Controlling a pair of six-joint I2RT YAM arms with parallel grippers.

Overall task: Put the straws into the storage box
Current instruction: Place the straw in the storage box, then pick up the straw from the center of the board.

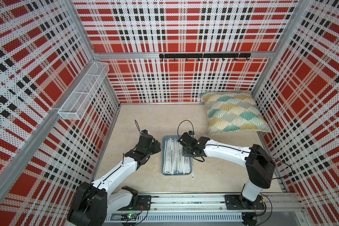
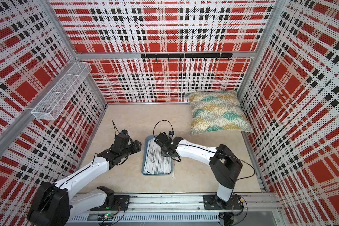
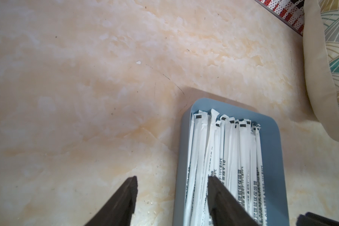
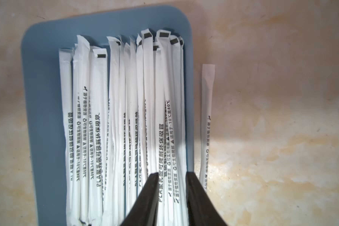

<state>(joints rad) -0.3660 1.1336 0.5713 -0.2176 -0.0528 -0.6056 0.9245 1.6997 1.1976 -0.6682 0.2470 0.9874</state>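
1 storage box (image 4: pixel 43 97) | many straws (image 4: pixel 114 117) inside | 1 loose straw (image 4: pixel 206 117) beside it

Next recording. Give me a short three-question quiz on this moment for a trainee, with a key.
1. How many straws lie outside the box? A none, B one, C five.
2. True or false: the left gripper holds a straw.
3. Fill in: the right gripper, jaws apart, hangs over the ___.
Key: 1 B, the stray straw lies on the table at the box's right. 2 False, its jaws are open and empty. 3 box.
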